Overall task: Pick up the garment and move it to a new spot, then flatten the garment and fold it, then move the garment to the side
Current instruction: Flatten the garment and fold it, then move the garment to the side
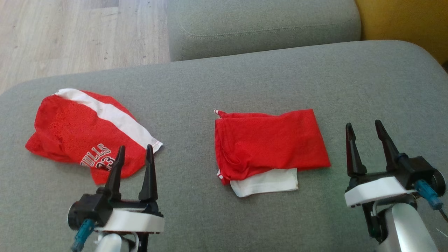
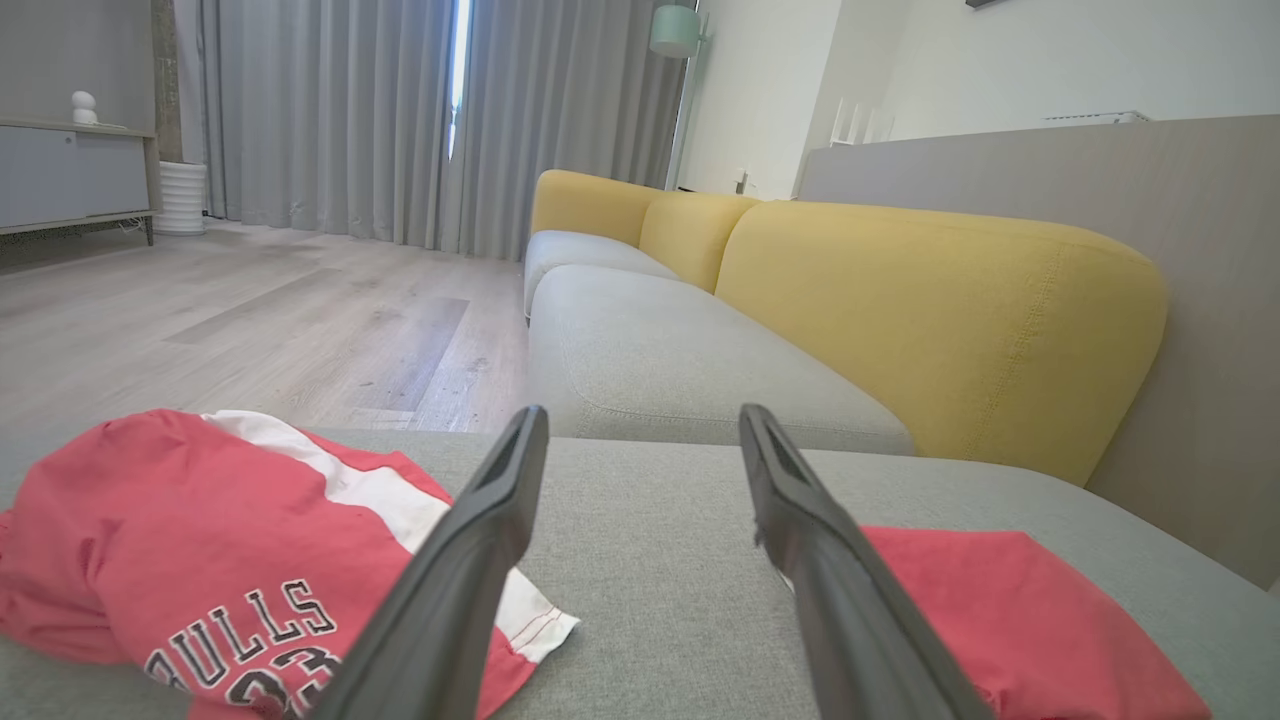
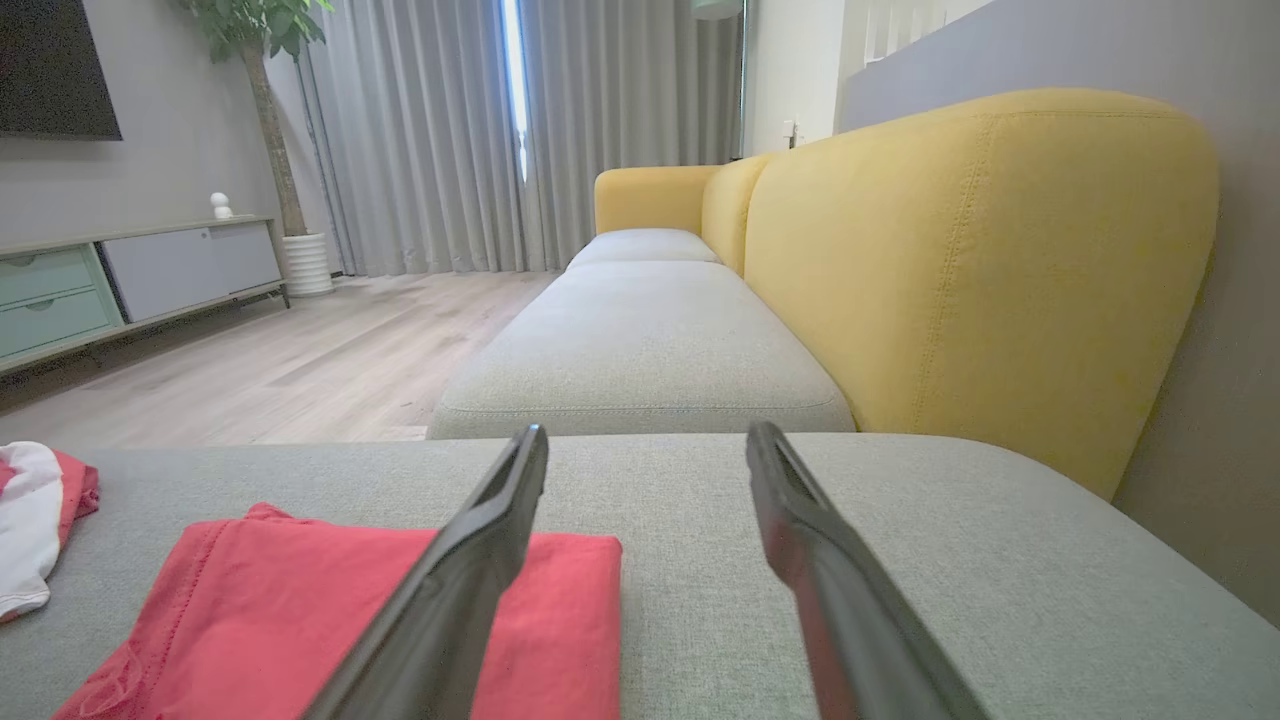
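The folded red garment (image 1: 269, 143) lies flat on the grey seat cushion (image 1: 280, 77), just off the middle of the head view toward 4 o'clock, with a white layer (image 1: 266, 182) sticking out from under its 6 o'clock edge. Well apart from it, at 9 o'clock, a crumpled red Bulls jersey (image 1: 80, 133) with a white stripe rests on the same cushion. The left gripper (image 1: 135, 147) sits at 7 o'clock, fingers spread and empty. Its tips overlap the jersey's near edge in the head view, but they are above it and do not touch it. The right gripper (image 1: 363, 123) stands at 4 o'clock, just beside the folded garment's right edge, released and holding nothing, with bare cushion between its fingers. At 12 o'clock a second grey cushion (image 1: 262, 24) butts against this one, a yellow backrest (image 1: 402, 21) at 1 o'clock and wooden floor (image 1: 70, 35) at 11 o'clock.
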Available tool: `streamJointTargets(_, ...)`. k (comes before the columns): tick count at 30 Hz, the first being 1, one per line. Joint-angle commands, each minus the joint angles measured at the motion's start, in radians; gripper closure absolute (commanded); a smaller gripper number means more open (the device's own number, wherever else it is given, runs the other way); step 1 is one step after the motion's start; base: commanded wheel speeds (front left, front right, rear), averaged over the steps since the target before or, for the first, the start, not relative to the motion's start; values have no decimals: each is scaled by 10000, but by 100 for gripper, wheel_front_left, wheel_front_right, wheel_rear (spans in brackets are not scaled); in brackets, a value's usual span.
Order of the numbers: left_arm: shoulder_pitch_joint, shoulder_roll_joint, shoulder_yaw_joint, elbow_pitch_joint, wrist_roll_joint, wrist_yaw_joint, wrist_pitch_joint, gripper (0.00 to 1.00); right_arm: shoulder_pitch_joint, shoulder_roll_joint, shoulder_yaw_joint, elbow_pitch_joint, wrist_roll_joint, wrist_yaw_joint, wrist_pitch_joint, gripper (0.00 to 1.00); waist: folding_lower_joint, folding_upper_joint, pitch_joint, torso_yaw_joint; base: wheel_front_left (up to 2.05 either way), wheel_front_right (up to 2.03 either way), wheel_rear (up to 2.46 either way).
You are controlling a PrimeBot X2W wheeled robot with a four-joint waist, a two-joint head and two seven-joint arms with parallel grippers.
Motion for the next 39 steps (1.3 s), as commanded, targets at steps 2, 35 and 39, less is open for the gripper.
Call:
streamJointTargets(2,-278,32,300,-392,-63,45,-80,0,-219,93,181,-454,-40,-9,-108,0,1,-1,-5,30,0,0,0)
streamJointTargets(35,-1846,31,-541,-250,-239,-68,-80,0,-2981,133,44,4408,282,-9,1911,0,1,-1,2249,1183,0,0,0)
streamJointTargets(39,-1962,31,-556,-212,-228,-74,-80,0,-3243,133,226,4882,220,-9,1885,19,1,-1,2307,1169,0,0,0)
